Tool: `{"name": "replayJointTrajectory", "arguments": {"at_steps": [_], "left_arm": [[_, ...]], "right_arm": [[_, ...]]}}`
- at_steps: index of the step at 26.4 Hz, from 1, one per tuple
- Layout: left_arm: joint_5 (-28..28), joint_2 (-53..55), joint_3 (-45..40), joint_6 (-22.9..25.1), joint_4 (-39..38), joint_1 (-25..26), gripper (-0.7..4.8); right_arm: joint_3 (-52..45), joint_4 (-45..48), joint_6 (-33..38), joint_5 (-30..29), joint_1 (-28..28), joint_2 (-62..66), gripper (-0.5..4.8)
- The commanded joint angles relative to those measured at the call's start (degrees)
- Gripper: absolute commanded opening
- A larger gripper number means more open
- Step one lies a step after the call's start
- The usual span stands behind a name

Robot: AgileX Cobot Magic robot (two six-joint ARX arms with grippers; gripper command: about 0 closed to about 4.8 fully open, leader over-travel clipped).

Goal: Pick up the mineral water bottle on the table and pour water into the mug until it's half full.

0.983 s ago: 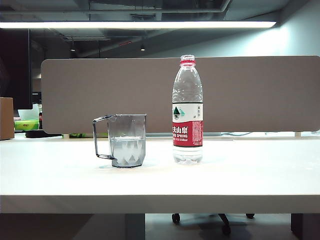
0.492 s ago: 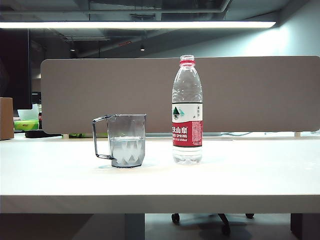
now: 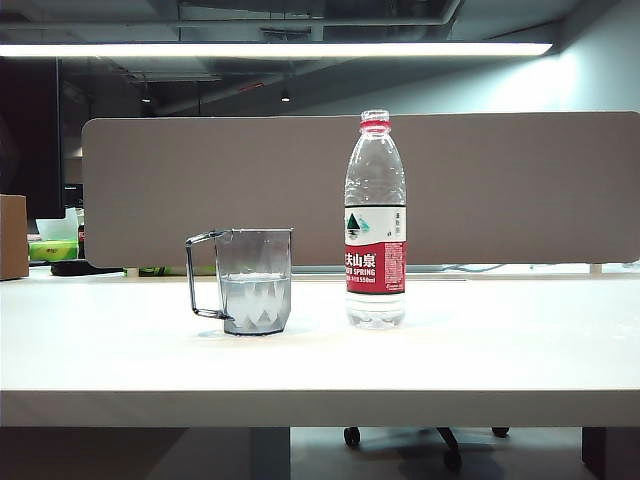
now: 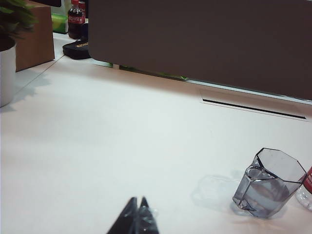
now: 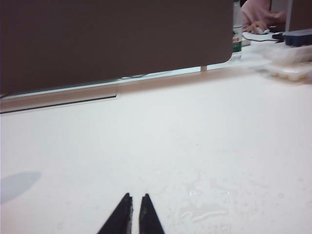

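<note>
Mineral water bottle, tall clear plastic w/ red neck ring and white-and-red label w/ green mountain logo, is standing upright on the wide white flat-topped table, roughly mid-surface and a bit right of centre in the exterior view, well back from the thick front edge. Clear greyish faceted mug w/ thin angular handle is sitting just beside it on the left, not touching, handle pointing away from the bottle; water is filling approx. the lower half of the mug. Behind both, a grey partition panel is running along the table's far edge. Neither arm is showing in the exterior view. Left gripper is held well above bare tabletop, its dark fingertips meeting w/ no gap between them and nothing held; the left wrist view is showing the mug well apart from it, w/ a sliver of the bottle at the frame edge just past the mug. Same view is catching a white plant pot, a brown cardboard box and a dark red-labelled drinks bottle toward the far corner of the table. Right gripper is hovering over bare white surface, jaws standing narrow, only a thin slit between the black tips, gripping nothing; a few water droplets are lying on the tabletop near it.
</note>
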Motion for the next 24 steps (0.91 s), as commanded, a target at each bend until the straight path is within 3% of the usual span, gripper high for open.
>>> {"name": "replayJointTrajectory", "arguments": {"at_steps": [1, 5, 13, 24], "left_arm": [[0.1, 0.0, 0.2, 0.0, 0.7, -0.1, -0.05], [0.1, 0.0, 0.2, 0.0, 0.7, -0.1, -0.05], [0.1, 0.0, 0.2, 0.0, 0.7, -0.1, -0.05], [0.1, 0.0, 0.2, 0.0, 0.7, -0.1, -0.05]], "right_arm": [[-0.2, -1.3, 0.2, 0.3, 1.8, -0.1, 0.41], [-0.2, -1.6, -0.7, 0.3, 6.0, -0.1, 0.41], [-0.2, -3.0, -9.5, -3.4, 6.2, -0.1, 0.41], [-0.2, -5.6, -2.6, -4.5, 6.2, -0.1, 0.41]]}}
